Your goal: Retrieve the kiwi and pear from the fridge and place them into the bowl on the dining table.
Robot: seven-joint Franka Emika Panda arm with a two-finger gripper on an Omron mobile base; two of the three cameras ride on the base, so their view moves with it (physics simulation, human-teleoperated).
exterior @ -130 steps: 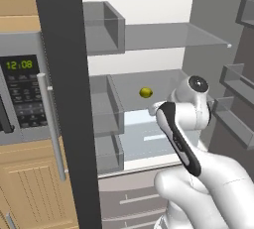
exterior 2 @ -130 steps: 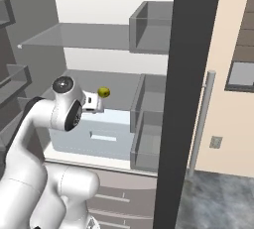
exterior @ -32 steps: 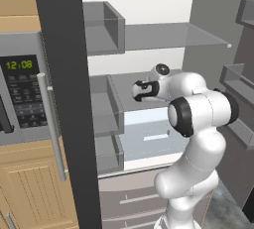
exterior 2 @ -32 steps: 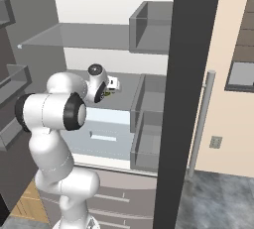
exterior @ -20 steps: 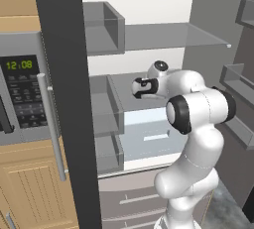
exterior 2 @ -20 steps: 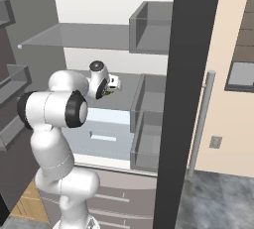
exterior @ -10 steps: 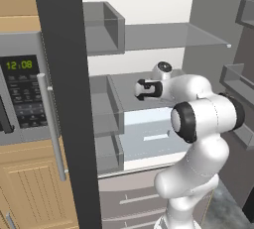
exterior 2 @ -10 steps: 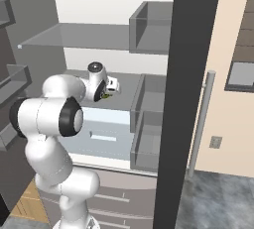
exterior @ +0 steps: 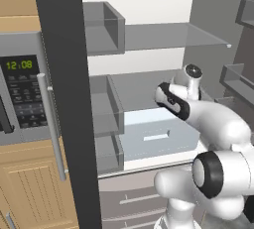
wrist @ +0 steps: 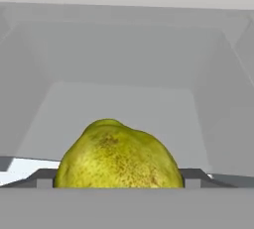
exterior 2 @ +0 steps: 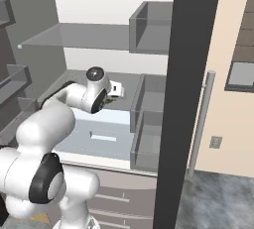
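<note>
My end effector (exterior 2: 113, 94) reaches deep into the open fridge (exterior: 149, 39), over the grey shelf (wrist: 124, 104) that sits above the pale drawer (exterior: 154, 136). Its jaws stand wide apart, one to each side of the pear (wrist: 118, 156), and the two dark fingertips (wrist: 43, 177) just peek out past the fruit's flanks in the hand view. The pads sit against the skin, so I read the end effector as clenched on the fruit rather than released around it.

The pear is directly ahead of my end effector and very close, between the jaws, yellow-green with brown speckles, held in their grip. In the right base view a sliver of it shows just below and beside the end effector, at the shelf's middle.

Beyond the pear the shelf runs on to the fridge's white back wall. Above my end effector hangs a clear glass shelf (exterior: 168, 34). Off to one side of it, the door's grey bins (exterior 2: 149, 99) stack up along the black door edge (exterior 2: 183, 99), and on the other side stands the built-in microwave (exterior: 22, 94) with its green clock.
</note>
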